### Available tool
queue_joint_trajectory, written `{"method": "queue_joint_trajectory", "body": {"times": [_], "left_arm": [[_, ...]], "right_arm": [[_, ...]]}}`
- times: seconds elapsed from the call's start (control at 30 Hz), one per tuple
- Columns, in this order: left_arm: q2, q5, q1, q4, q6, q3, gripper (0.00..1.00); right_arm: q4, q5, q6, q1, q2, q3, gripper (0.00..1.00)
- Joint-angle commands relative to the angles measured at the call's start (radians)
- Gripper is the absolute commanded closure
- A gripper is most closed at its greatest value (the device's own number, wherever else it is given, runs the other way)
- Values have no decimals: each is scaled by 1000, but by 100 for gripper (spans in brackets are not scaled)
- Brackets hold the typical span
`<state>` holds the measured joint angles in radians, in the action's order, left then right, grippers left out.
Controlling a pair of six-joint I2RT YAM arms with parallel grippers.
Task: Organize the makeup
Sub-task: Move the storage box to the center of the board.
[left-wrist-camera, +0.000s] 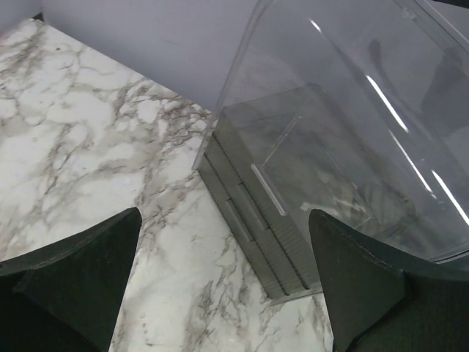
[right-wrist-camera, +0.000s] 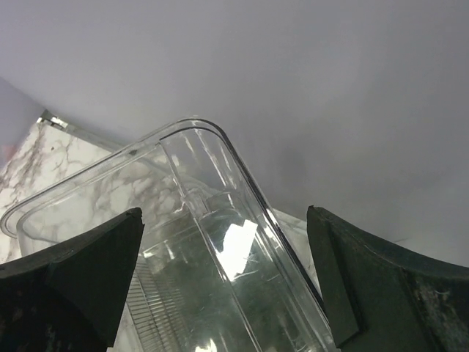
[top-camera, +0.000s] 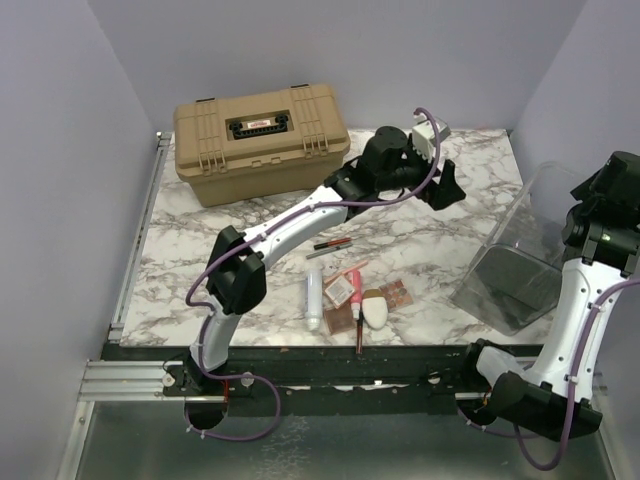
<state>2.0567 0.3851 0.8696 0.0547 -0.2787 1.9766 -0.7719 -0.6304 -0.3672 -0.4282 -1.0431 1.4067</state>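
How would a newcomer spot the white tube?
On the marble table, look at the makeup cluster near the front edge, centre. The white tube lies at its left end: the only long, plain white cylinder, left of the pink tube and the rounder white oval piece.

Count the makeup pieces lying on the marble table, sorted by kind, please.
Tubes: 2, a white tube and a pink tube
White oval piece: 1
Eyeshadow palettes: 3, overlapping, so less certain
Pencils: 4
Total: 10

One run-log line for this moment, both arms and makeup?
left fingers: open, empty, facing clear plastic bin with grey drawers | right fingers: open, empty, facing same bin | small cosmetics: on marble table
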Motion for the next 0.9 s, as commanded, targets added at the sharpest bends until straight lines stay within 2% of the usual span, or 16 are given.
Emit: {"method": "queue_joint_trajectory", "body": {"times": [0.0,0.5,0.67,0.77,0.87], "left_arm": [[56,61,51,0,-38,76,1],[57,-7,69,-40,-80,40,1],[-39,-213,81,-162,-90,-132,2],[-95,-246,80,-259,-105,-234,1],[-132,-271,81,-289,-109,-282,1]], "right_arm": [[-24,77,-90,-25,18,-37,0],[47,367,-86,-28,89,-242,0],[66,441,-60,-28,86,-279,0],[85,508,-36,-27,81,-296,0],[104,595,-20,-28,70,-309,0]]}}
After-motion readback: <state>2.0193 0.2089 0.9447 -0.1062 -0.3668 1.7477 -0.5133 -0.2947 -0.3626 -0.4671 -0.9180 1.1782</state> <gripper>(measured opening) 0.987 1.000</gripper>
